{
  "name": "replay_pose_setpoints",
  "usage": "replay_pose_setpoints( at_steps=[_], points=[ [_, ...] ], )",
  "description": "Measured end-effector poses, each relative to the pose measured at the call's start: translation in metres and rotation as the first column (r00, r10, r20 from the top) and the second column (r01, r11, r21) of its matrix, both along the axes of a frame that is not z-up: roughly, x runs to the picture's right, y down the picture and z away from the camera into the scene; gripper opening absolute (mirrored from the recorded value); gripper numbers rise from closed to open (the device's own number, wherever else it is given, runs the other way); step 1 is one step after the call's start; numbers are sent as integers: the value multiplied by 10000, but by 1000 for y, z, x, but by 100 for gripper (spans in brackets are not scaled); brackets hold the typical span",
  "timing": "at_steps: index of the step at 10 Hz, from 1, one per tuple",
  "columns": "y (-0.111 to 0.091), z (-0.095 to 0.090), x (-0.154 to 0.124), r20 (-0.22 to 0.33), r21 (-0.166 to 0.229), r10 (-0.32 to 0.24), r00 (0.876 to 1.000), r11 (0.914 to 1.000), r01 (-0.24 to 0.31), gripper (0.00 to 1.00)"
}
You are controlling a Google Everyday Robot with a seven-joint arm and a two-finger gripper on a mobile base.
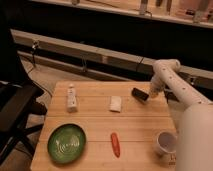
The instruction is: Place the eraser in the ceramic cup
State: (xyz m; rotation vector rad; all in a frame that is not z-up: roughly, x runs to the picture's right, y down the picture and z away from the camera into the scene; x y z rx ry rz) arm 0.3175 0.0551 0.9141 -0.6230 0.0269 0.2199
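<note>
The eraser (139, 94) is a small flat black block held in my gripper above the wooden table (95, 122) near its far right edge. My gripper (150, 92) is at the end of the white arm, closed on the eraser's right end, low over the table. The ceramic cup (164, 142) is a small whitish cup with a greyish inside. It stands upright at the table's near right corner, partly behind my white arm body.
A white rectangular block (115, 103) lies left of the eraser. An orange carrot-like piece (115, 144) lies near the front middle. A green plate (67, 143) sits at the front left. A white bottle-like object (72, 97) lies at the far left. A dark chair (15, 112) stands left of the table.
</note>
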Motion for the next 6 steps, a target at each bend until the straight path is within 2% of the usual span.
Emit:
replay_pose_setpoints(
  at_steps=[2, 6],
  points=[
    [0, 1, 0, 2, 11, 26, 10000, 10000, -26, 11],
    [2, 11, -3, -48, -210, 33, 10000, 9998, -34, 52]
  ],
)
